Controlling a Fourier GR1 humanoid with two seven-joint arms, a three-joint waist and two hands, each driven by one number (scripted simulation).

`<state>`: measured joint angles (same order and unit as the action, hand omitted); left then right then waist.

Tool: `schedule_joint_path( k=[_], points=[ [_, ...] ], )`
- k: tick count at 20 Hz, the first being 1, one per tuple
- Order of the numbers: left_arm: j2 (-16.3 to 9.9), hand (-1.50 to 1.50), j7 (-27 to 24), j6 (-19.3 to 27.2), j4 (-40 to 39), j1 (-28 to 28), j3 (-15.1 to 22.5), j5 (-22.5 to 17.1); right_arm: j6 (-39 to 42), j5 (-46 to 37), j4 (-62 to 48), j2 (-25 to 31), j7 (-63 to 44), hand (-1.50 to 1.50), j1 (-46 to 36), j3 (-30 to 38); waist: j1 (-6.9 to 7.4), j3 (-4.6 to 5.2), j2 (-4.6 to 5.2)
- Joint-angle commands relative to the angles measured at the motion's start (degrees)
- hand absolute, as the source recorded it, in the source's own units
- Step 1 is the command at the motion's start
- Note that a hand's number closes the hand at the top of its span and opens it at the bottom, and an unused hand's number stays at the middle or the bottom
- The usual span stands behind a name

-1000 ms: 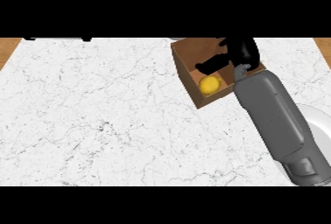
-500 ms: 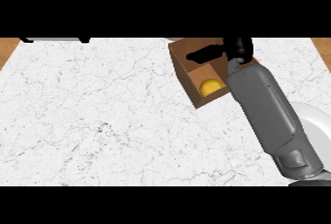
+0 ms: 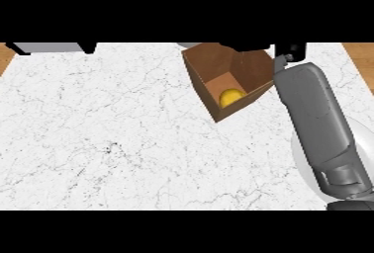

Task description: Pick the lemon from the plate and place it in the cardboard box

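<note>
- The yellow round lemon [image 3: 231, 97] lay inside the open brown cardboard box [image 3: 211, 66], on its floor near the front wall.
- The box stood by the far edge of the white marble worktop [image 3: 110, 138], toward its right end.
- The right hand [image 3: 289, 50] showed only as a black stub at the far edge, just beside the box — whether its fingers were apart or together could not be told.
- Under the grey forearm [image 3: 318, 123], the white round plate [image 3: 298, 148] peeked out at the worktop's right edge.
</note>
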<state>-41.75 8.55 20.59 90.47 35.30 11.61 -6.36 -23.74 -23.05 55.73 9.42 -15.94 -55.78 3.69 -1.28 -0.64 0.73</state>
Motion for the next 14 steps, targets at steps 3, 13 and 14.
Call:
schedule_joint_path(
  k=[3,13,14],
  points=[
    [2.70,0.00,-5.34,3.42,5.56,-13.66,-5.71,-1.39,0.65,3.88,0.57,2.70,4.01,-1.50,3.19,4.21,-3.60,0.63,-0.81],
    [2.94,0.00,-4.84,4.93,6.39,-10.45,-7.27,-2.57,9.59,9.46,1.24,11.19,9.96,-1.50,10.62,9.14,-7.03,0.55,-1.46],
    [2.65,0.00,-4.58,4.89,7.15,-9.97,-7.01,-2.37,11.20,10.30,1.16,12.94,11.26,-1.50,11.15,10.01,-7.41,0.44,-1.29]
  ],
)
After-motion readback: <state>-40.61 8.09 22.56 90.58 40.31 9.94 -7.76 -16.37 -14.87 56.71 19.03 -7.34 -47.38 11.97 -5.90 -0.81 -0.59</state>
